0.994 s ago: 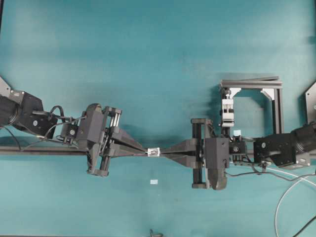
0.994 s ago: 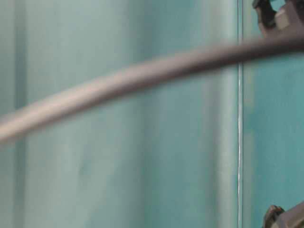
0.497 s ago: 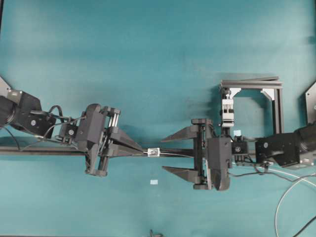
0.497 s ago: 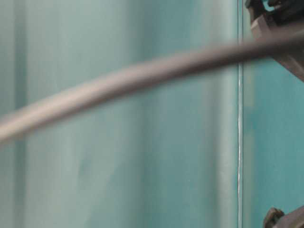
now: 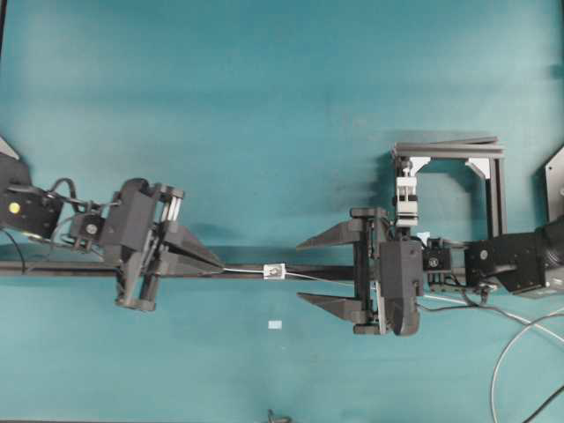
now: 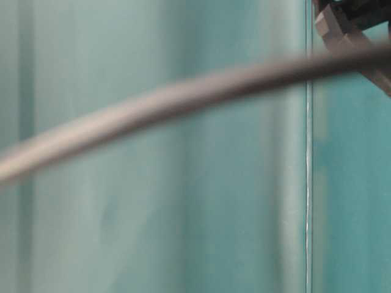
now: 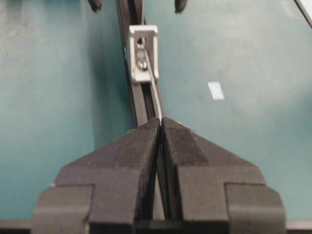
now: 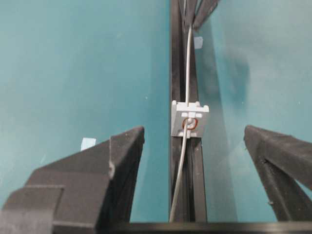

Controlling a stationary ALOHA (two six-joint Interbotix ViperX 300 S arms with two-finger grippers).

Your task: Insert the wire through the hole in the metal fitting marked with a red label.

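Left hand [image 7: 160, 127] clenched on thin pale wire [image 8: 187, 73] | right hand [image 5: 307, 269] released | wire apparently threads square fitting [image 8: 189, 120]

- Left gripper [image 5: 216, 266] points right from the left arm, fingers pressed together, pinching the wire [image 7: 155, 95].
- Right gripper [image 5: 304, 269] faces it from the right arm, fingers [image 8: 124, 146] spread wide, holding nothing.
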